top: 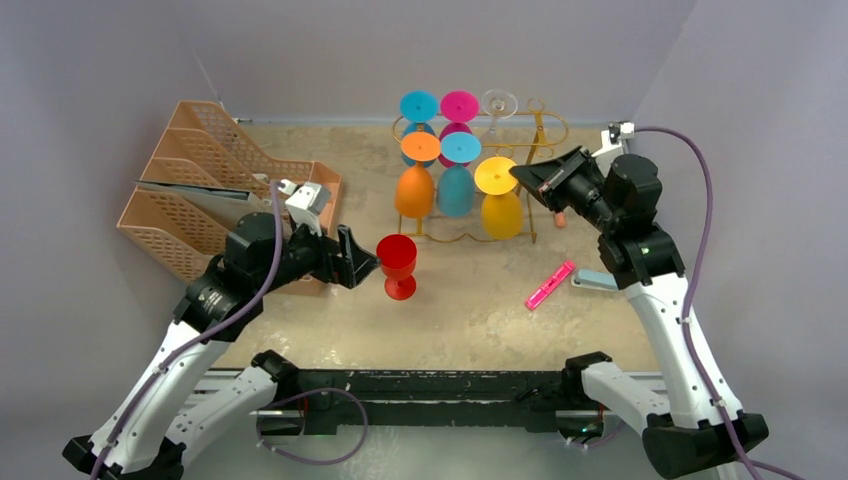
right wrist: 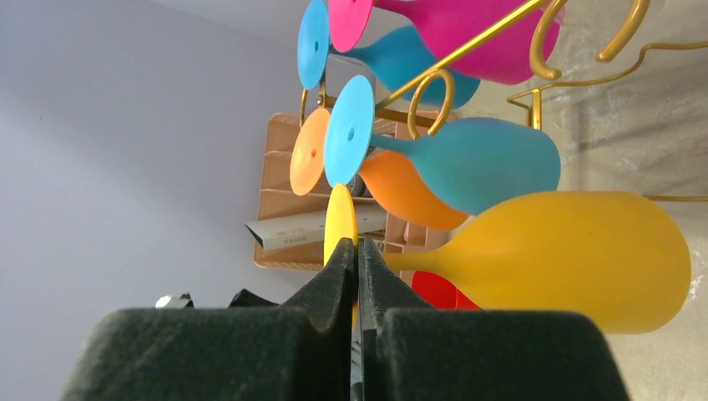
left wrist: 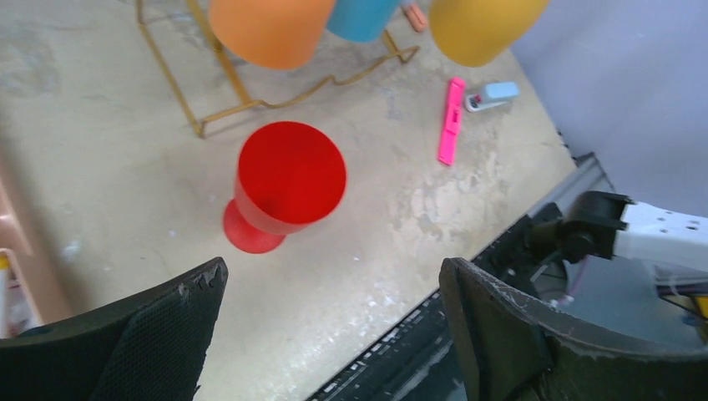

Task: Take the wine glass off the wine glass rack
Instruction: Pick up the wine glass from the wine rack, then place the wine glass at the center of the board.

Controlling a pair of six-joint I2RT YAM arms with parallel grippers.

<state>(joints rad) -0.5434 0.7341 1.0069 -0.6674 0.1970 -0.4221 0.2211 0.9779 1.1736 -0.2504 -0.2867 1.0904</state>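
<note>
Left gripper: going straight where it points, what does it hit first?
The red wine glass, upright just ahead of the open left gripper and roughly in line with its opening. It would probably meet the bowl first, though exact depth is unclear.

No text, label, brand, number or sign can be read on anything.

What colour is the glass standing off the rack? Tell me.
The glass is red, clearest in the left wrist view.

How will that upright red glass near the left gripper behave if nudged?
The red glass probably tips easily: wide bowl over a smaller foot. Once down, its round shape would likely roll. It looks like opaque plastic, so probably light.
</note>
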